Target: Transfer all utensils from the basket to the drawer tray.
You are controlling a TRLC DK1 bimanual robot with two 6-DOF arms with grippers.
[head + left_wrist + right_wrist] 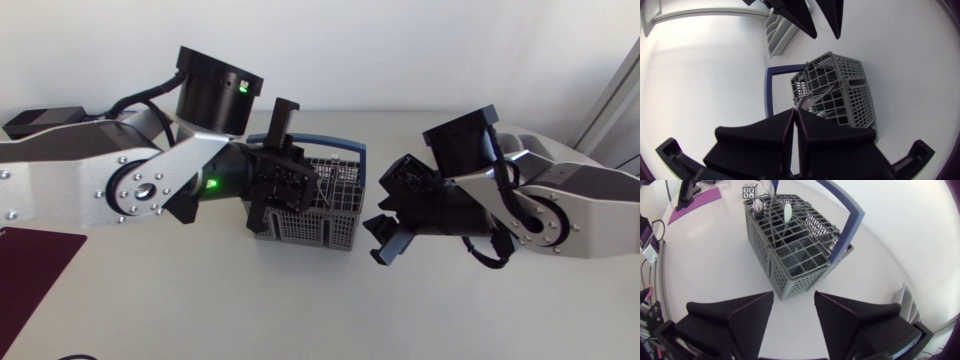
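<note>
Utensil point(812, 98) pinched in left end effector point(795, 111), spoons point(788, 212) visible from right wrist

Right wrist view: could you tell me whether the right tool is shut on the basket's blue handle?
No, the right tool stands open over bare table, short of the basket and clear of its blue handle.

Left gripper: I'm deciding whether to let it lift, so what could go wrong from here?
1. The left gripper pinches a thin metal utensil by its very end; it may slip out.
2. That utensil stands in the gridded basket; a tilted pull might snag and drag it.
3. The right gripper hangs open close beside the basket; the arms could collide.
</note>
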